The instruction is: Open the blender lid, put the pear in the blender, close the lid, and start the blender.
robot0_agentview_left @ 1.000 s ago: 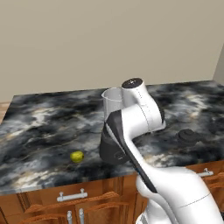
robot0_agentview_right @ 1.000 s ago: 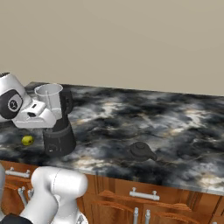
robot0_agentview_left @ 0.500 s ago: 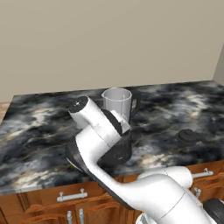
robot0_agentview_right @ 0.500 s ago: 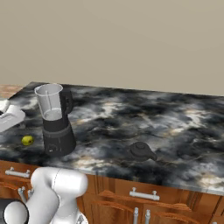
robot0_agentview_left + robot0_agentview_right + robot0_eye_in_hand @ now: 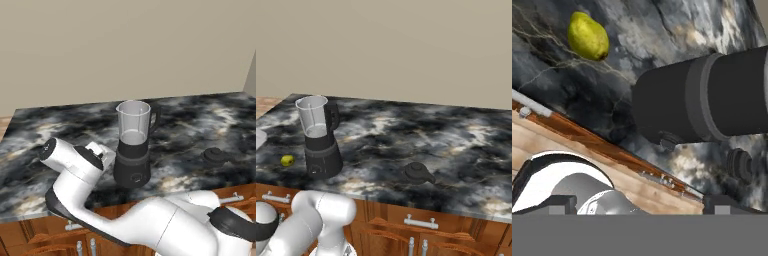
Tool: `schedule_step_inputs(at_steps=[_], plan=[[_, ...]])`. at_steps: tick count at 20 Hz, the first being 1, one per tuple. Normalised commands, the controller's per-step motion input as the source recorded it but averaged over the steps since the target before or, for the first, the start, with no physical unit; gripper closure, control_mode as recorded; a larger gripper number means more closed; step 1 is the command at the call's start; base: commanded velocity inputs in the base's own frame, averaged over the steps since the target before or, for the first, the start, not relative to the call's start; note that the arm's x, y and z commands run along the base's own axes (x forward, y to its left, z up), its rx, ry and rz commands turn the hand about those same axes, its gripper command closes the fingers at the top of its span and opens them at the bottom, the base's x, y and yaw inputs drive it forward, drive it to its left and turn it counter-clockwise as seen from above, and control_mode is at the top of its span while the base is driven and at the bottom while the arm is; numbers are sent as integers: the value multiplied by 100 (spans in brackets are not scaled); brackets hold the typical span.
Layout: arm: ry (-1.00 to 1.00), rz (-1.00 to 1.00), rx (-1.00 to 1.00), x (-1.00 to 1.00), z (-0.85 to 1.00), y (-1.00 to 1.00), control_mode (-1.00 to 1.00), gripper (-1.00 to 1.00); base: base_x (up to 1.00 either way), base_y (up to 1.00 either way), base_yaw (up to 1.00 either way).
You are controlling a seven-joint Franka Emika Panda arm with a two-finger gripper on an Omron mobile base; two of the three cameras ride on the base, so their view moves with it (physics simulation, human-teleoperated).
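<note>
Lid (image 5: 417,172) off, lying on worktop (image 5: 456,145) lower centre of right base view; blender (image 5: 320,135) jar open. Pear (image 5: 588,35) not yet in, upper left of hand view, beside base. Gripper jaws apart, empty. Loading, closing, start outstanding.

The blender (image 5: 133,150) stands lidless on the counter (image 5: 200,120), its lid (image 5: 214,156) well apart.

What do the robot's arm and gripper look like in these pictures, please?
The arm is glossy white with rounded, tube-like links, and dark grey to black bands and caps at its joints. No cables show, but one dark end cap has a small white mark. The gripper has two small dark fingertips.
</note>
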Motion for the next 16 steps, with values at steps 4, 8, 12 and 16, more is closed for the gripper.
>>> schedule_step_inputs(at_steps=[4, 8, 12, 16], plan=[[10, 0, -13, 54, -37, 12, -100, -100, 0, 0, 0], [13, 1, -6, 51, -31, 11, -100, -100, 0, 0, 0], [18, 5, -4, 48, -26, 10, -100, -100, 0, 0, 0], [18, 6, -6, 45, -32, 10, -100, -100, 0, 0, 0]])
